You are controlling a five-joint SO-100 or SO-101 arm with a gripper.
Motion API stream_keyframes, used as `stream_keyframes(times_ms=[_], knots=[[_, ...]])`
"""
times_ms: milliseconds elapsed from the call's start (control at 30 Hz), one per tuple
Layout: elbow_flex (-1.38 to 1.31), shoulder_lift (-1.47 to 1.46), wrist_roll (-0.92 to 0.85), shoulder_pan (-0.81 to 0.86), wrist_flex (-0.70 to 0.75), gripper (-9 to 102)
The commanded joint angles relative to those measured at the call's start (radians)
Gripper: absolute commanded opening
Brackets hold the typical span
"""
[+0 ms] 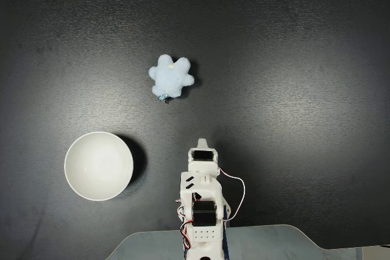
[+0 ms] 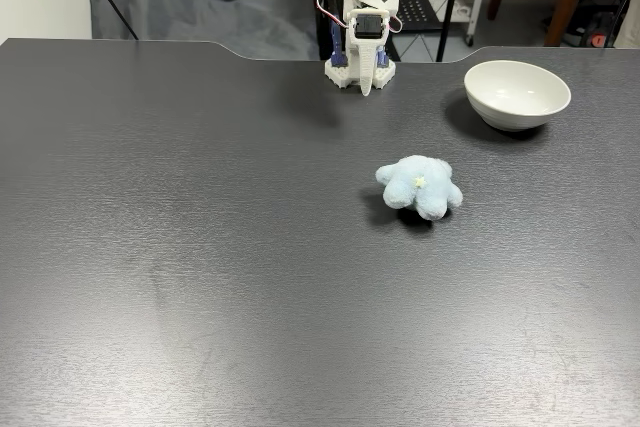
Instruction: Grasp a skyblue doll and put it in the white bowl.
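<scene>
on the dark table, skyblue doll lies apart from white bowl — gripper folded, jaws pressed together.

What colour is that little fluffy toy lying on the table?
Pale sky blue, with a tiny lighter spot at its centre; the plush toy shows best in the fixed view facing the arm.

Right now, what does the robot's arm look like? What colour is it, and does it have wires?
The arm is made of white plastic blocks with black motors set into them. Thin red and white wires loop out of its side. Its end effector is a slim white pointed piece. In a fixed view, small blue parts sit near the white base, which has rows of little holes.
</scene>
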Motion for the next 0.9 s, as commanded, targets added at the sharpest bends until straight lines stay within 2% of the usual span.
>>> stream_keyframes(times_ms=[0,300,667,867], knots=[[-0.026,-0.091,-0.002,0.003,-0.041,-1],[-0.225,-0.443,0.009,0.012,-0.360,-1],[-1.020,-0.718,-0.002,0.006,-0.367,0],[-1.239,-1.019,-0.003,0.003,-0.367,0]])
